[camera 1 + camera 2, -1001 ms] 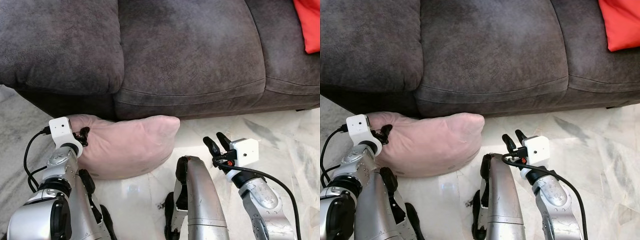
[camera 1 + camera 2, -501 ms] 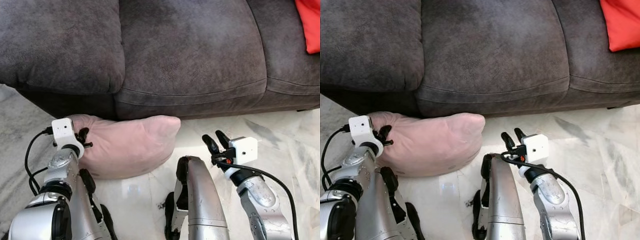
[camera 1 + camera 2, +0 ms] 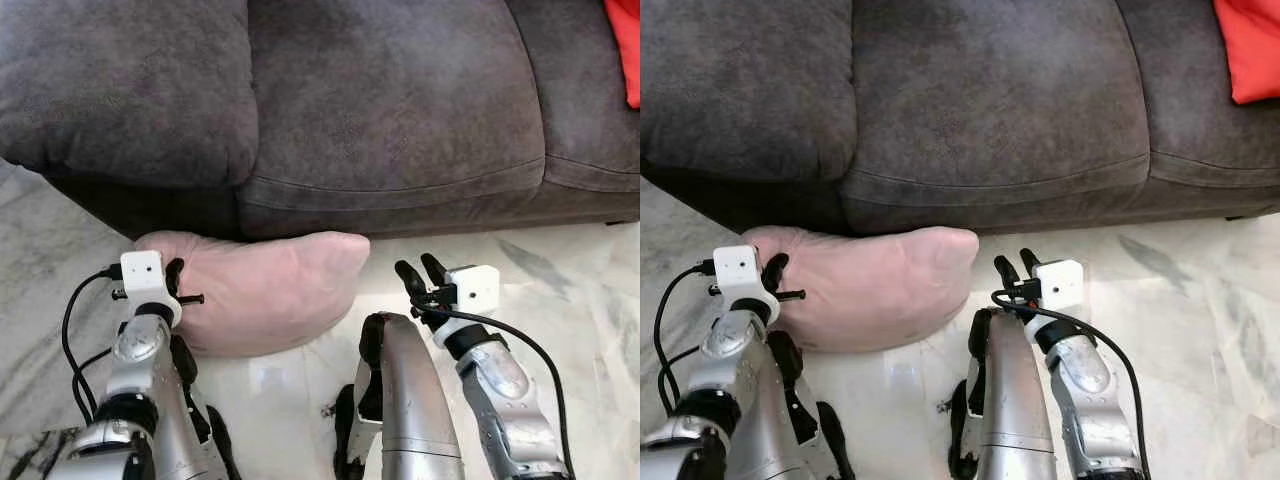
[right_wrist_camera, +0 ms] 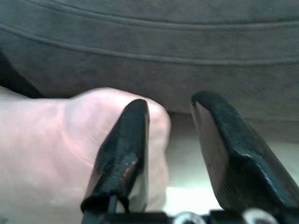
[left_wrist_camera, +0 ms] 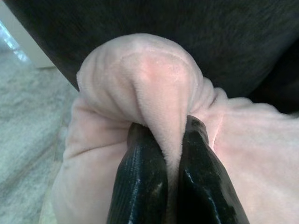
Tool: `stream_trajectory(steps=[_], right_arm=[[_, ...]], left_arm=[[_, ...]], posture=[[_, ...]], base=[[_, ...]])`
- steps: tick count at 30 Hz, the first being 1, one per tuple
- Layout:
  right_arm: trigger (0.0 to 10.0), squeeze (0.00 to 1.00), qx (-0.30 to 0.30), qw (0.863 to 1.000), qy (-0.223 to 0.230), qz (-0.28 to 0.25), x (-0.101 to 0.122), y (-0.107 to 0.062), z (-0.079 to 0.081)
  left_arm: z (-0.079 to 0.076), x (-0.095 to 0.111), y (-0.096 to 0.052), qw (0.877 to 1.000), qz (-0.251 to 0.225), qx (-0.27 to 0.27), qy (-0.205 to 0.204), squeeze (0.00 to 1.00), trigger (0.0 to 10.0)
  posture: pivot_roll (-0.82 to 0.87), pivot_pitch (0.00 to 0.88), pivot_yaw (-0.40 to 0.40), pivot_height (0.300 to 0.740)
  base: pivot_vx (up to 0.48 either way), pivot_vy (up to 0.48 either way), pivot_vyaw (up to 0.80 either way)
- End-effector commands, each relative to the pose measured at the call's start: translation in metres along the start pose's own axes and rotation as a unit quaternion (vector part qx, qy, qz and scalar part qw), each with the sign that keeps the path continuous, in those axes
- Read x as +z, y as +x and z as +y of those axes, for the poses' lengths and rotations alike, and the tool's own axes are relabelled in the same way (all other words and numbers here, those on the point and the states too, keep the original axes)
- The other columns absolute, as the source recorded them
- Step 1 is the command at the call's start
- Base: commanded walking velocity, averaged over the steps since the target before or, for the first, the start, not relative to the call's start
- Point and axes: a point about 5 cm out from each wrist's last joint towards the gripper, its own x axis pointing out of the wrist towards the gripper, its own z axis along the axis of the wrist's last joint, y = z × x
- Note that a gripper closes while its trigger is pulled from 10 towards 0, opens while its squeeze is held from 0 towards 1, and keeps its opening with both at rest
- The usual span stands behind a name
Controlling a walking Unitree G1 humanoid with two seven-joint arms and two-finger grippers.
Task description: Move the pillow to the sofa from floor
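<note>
A dark grey sofa (image 3: 380, 110) spans the top of the frame. Below it, left of centre, a pink pillow (image 3: 270, 290) lies on the marble floor (image 3: 560, 270), tucked against the sofa's base. The left tool (image 5: 170, 172) is closed, pinching a fold at the pillow's left corner. The right tool (image 3: 422, 275) is spread wide, empty, just beside the pillow's right corner. Judged progress: 1 grip made, lifting and placing remain.

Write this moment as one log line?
left gripper: shut on pink pillow | right gripper: open beside pillow | pillow on floor against sofa
</note>
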Motion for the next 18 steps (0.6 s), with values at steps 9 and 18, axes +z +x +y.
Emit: stream_trajectory(steps=[9, 18], right_arm=[[10.0, 0.00, -0.014, 1.000, 0.011, 0.018, -0.019, 0.001, 0.001], [10.0, 0.00, -0.025, 1.000, 0.012, 0.005, -0.018, 0.009, -0.002]], left_arm=[[-0.016, -0.006, -0.022, 0.999, -0.030, 0.003, -0.017, 0.00, 10.0], [-0.022, 0.003, -0.018, 0.999, -0.039, -0.001, -0.019, 0.00, 10.0]], posture=[[0.03, 0.301, -0.068, 0.469], [0.04, 0.271, -0.048, 0.469]], base=[[0.000, 0.000, 0.00], [-0.263, 0.000, 0.00]])
